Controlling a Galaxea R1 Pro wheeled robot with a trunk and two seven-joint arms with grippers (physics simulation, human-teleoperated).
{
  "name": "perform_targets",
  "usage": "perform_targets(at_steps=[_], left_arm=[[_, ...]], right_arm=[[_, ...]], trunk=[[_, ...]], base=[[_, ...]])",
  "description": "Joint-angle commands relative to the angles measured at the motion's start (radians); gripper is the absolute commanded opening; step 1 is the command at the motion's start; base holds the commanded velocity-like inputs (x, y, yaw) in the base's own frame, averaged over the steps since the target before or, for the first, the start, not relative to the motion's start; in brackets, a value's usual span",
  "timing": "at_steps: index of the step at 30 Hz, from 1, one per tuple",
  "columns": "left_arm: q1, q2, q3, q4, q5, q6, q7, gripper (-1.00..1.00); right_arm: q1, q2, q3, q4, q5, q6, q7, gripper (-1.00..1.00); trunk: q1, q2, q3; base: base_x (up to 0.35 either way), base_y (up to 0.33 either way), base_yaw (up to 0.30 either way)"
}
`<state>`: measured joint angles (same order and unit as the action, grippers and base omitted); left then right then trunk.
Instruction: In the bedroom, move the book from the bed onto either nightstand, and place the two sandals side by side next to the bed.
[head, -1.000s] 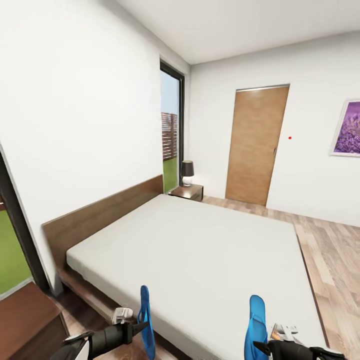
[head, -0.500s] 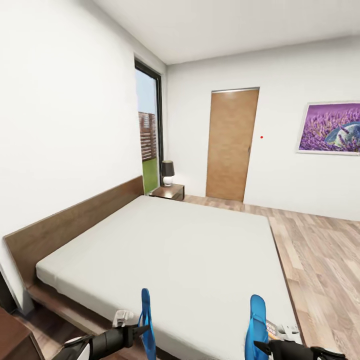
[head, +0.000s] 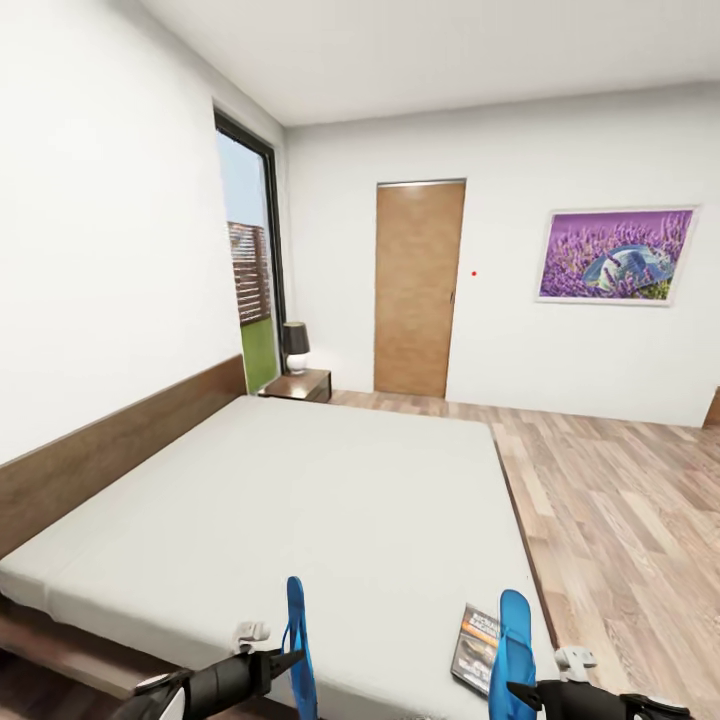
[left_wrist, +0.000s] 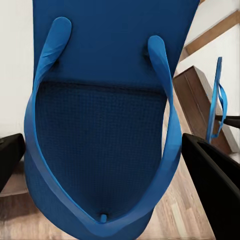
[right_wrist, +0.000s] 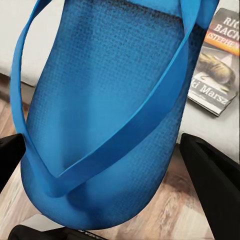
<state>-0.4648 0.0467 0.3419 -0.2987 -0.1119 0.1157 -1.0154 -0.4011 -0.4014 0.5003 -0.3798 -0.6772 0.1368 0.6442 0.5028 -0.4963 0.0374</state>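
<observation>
Each gripper holds one bright-blue sandal upright at the near side of the bed (head: 330, 500). My left gripper (head: 283, 658) is shut on the left sandal (head: 296, 625); up close this sandal (left_wrist: 100, 125) sits between the black fingers (left_wrist: 216, 180). On the other side, the right sandal (head: 515, 640) is clamped in my right gripper (head: 520, 690), and its sole (right_wrist: 105, 100) shows large in the right wrist view. The book (head: 477, 648) lies flat on the mattress's near right corner, just left of the right sandal; its cover (right_wrist: 216, 70) reads "Bachman". A dark nightstand (head: 298, 385) stands at the far head end.
A small lamp (head: 295, 346) sits on the far nightstand beside a tall window (head: 250, 270). A wooden door (head: 418, 290) and a purple picture (head: 615, 255) are on the far wall. Wood-plank floor (head: 620, 500) runs along the bed's right side.
The head view has swung to the right, so the picture and more floor show. The book has come into view on the bed's near corner. Both sandals stay gripped as before.
</observation>
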Motion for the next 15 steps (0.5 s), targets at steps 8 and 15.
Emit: perform_targets(at_steps=[8,15], left_arm=[[0.000,-0.001,0.009,-0.002,-0.008,0.010,-0.006,-1.00],[0.000,-0.001,0.008,-0.002,-0.008,0.010,-0.006,-1.00]], right_arm=[[-0.001,-0.001,0.003,-0.001,-0.011,0.009,0.000,-1.00],[-0.001,-0.001,0.003,-0.001,-0.011,0.009,0.000,-1.00]], trunk=[[0.000,-0.001,0.000],[0.000,-0.001,0.000]], base=[[0.000,0.000,-0.281],[0.000,0.000,-0.281]])
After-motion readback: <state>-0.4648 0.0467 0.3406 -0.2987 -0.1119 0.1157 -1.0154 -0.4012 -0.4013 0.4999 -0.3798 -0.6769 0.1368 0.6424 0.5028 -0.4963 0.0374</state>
